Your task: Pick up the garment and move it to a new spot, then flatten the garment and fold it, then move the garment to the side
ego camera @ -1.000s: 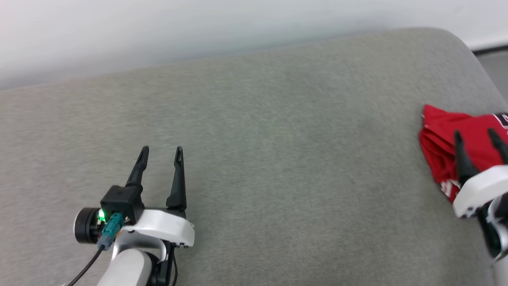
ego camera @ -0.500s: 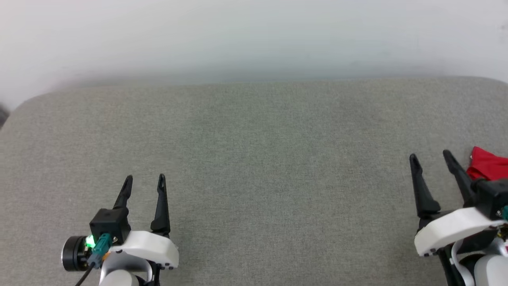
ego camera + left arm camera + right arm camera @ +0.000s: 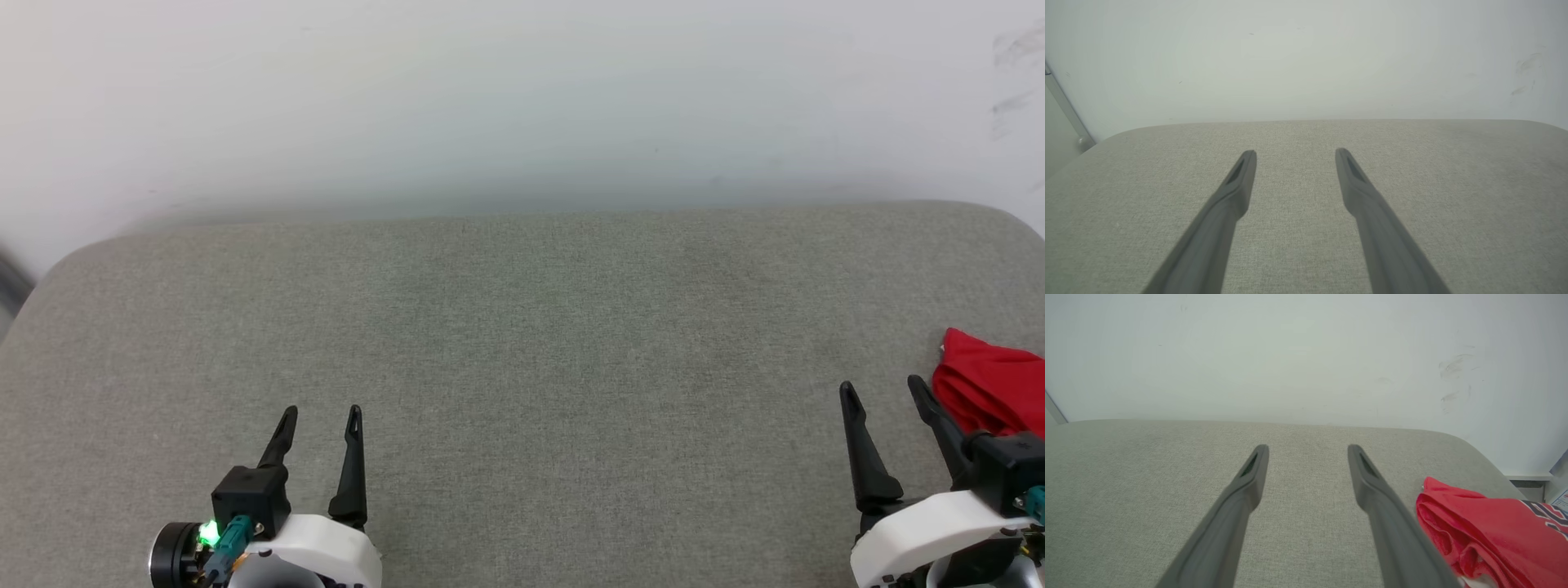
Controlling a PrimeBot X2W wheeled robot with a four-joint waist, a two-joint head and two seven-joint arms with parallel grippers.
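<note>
A grey fabric-covered surface point(image 3: 522, 343) spreads across the lower two thirds of the head view. A pale wall point(image 3: 522, 98) runs along the top of the frame behind it.

The garment point(image 3: 988, 392), bright red, lies in a compact heap at the lower right of the frame and is partly cut off by the frame's edge. In the right wrist view the same garment point(image 3: 1490, 526) sits in the lower right corner. There it shows soft layers stacked on one another, with dark outlined lettering point(image 3: 1545, 510) near the frame's right edge.

The right gripper point(image 3: 880, 385), at the lower right of the head view, has its fingers spread wide with nothing between them. The garment lies just beside its outer finger, towards the right of the frame, but the two do not touch. The left gripper point(image 3: 322, 411), at the lower left, is equally wide and empty. It is well apart from the garment, across the bare middle of the surface.

Neither gripper holds the garment, which rests at the side of the surface as a bundle and not spread flat. It may already have been folded and set aside. But the layers look rumpled, so the pick-up, flattening and folding may equally all be ahead, and the pictures do not settle which.
</note>
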